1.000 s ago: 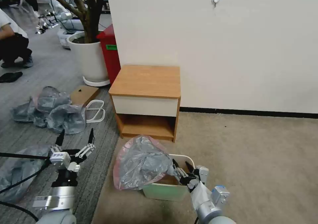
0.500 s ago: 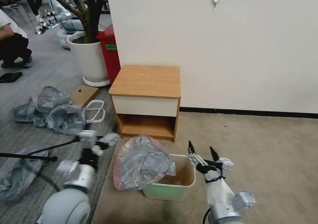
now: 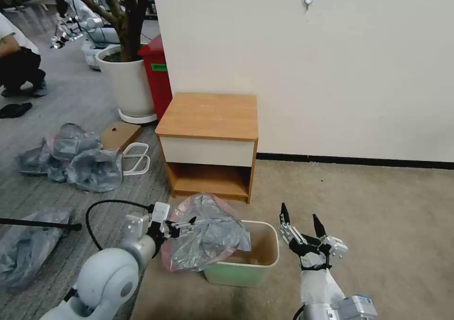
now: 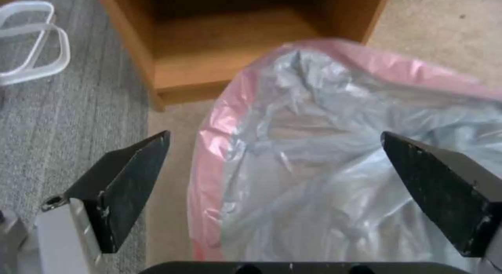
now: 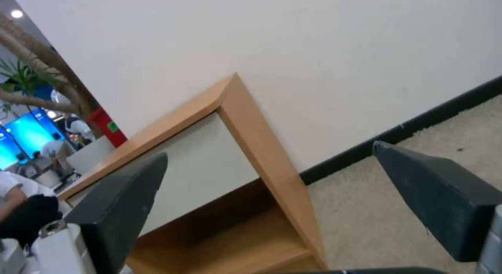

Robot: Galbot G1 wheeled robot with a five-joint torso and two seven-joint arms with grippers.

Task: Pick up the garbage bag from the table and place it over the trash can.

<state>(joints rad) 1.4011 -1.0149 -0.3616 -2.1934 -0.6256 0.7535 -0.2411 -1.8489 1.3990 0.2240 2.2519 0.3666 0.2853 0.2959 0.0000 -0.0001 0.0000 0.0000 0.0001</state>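
From the head, the garbage bag (image 3: 203, 237) is off the table (image 3: 210, 116) and draped half over the trash can (image 3: 246, 258), whose right side seems uncovered. The left gripper (image 3: 185, 226) reaches its edge; the right gripper (image 3: 302, 225) stands beside, fingers spread. At the left wrist, spread fingers (image 4: 125, 183) frame the pink rim. The right wrist faces the table, holding nothing.
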